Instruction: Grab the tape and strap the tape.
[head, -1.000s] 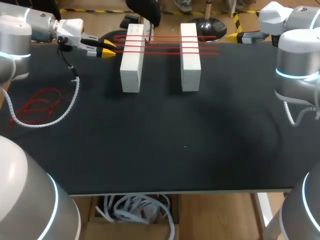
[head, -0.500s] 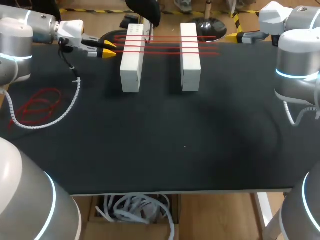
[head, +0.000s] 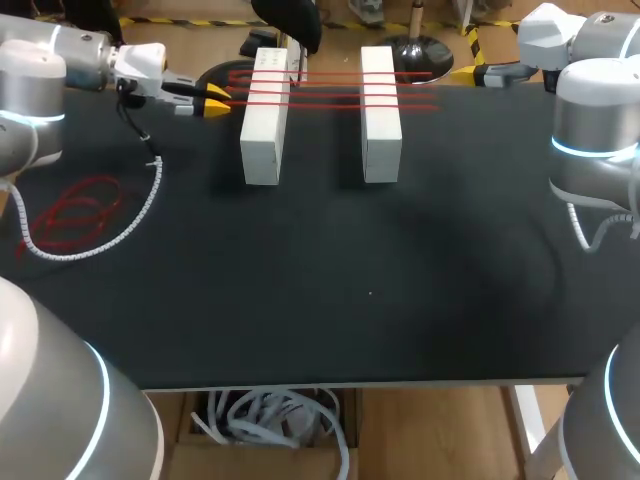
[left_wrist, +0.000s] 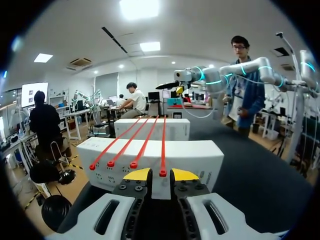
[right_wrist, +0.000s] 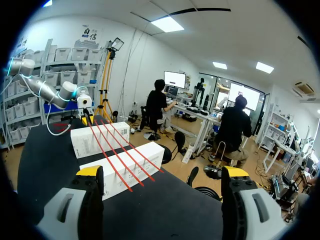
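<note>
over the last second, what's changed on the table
The left gripper sank slightly, beside the ends of the red tapes stretched over the two white blocks; nothing grasped. The right gripper, blocks and the loose red tape pile stayed put.

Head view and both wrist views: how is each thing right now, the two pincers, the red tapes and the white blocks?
white blocks: two, lying side by side with a gap between them.
stretched red tapes: four, pulled tight across both white blocks.
loose red tapes: in a tangle on the table, nothing holding them.
left pincer: open just a little, empty, one tape end right ahead of it.
right pincer: wide open, empty.
</note>
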